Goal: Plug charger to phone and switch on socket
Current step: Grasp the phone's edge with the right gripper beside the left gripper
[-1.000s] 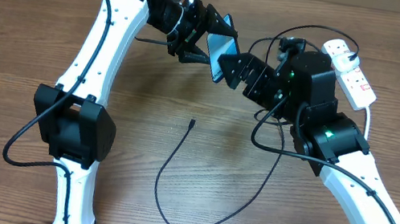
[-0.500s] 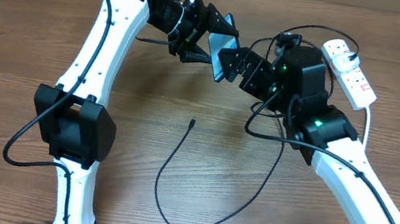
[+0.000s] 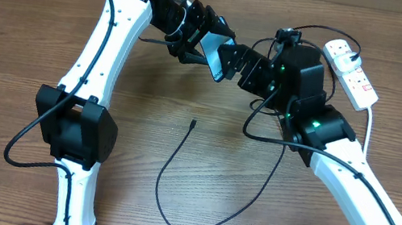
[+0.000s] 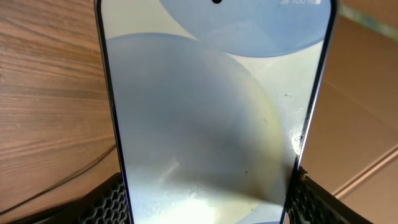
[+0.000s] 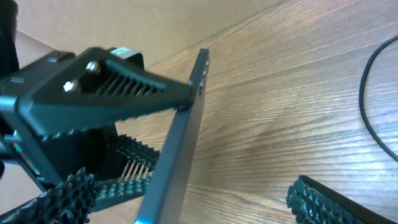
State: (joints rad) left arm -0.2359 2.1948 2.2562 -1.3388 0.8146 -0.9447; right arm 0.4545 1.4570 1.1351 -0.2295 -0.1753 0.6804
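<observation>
The phone [image 3: 215, 52] is held up off the table at the back, tilted. Its light blue screen fills the left wrist view [image 4: 211, 112]. My left gripper [image 3: 201, 40] is shut on its long edges, with a jaw at each side of it [image 4: 205, 208]. My right gripper [image 3: 234, 61] is open around the phone's free end. In the right wrist view the phone shows edge-on [image 5: 180, 137] between the open jaws [image 5: 193, 202], closer to the left one. The charger [image 3: 178, 154] lies looped on the table, its connector tip [image 3: 193, 123] free. The socket [image 3: 353, 71] lies at the back right.
The socket's thick white cord [image 3: 370, 116] runs down beside my right arm. A black cable [image 5: 368, 93] curves over the wood at the right of the right wrist view. A cardboard wall [image 4: 367, 93] stands behind the table.
My right gripper has moved slightly toward the back, and its open jaws now straddle the phone's end. The left gripper has tilted the phone slightly. The charger has not moved.
</observation>
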